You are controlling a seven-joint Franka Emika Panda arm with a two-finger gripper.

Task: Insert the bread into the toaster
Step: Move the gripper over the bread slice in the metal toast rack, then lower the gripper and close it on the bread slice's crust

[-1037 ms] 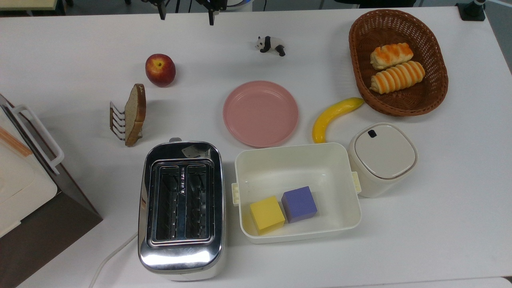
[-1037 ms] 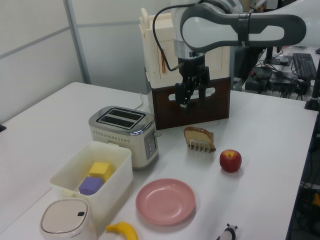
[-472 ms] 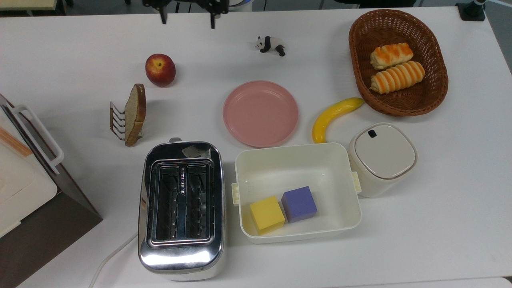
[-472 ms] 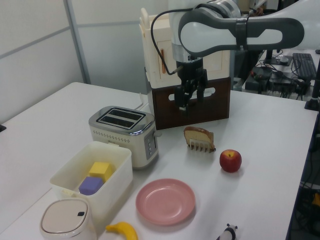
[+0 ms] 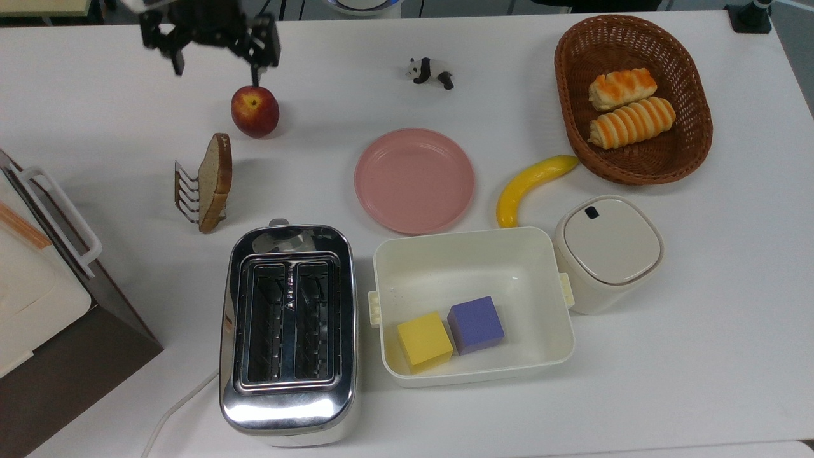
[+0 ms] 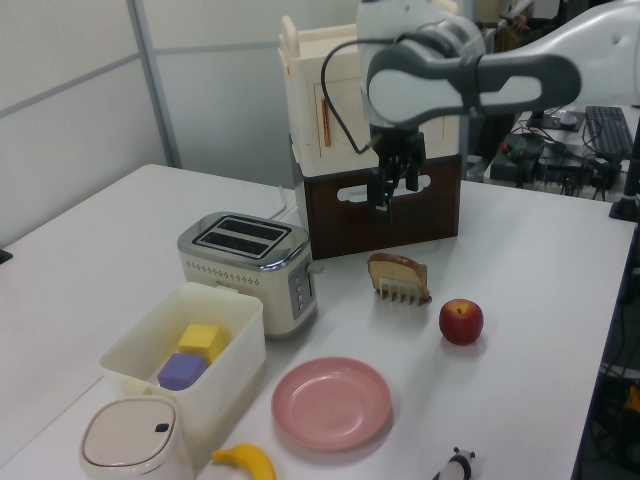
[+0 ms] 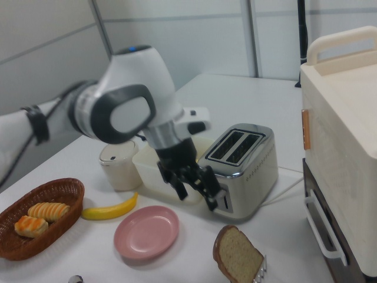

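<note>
Hand point(image 5: 215, 69) spread wide (holding nothing), above the table, clear of bread point(image 5: 214, 181).

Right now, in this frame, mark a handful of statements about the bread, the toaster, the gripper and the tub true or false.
1. The bread stands on edge in a small rack. True.
2. The gripper is shut on the bread. False: it is open, holds nothing, and hangs above the table near the apple.
3. Both slots of the toaster are empty. True.
4. The white tub holds a yellow cube and a purple cube. True.
5. The banana lies on the pink plate. False: it lies on the table between the plate and the basket.
</note>
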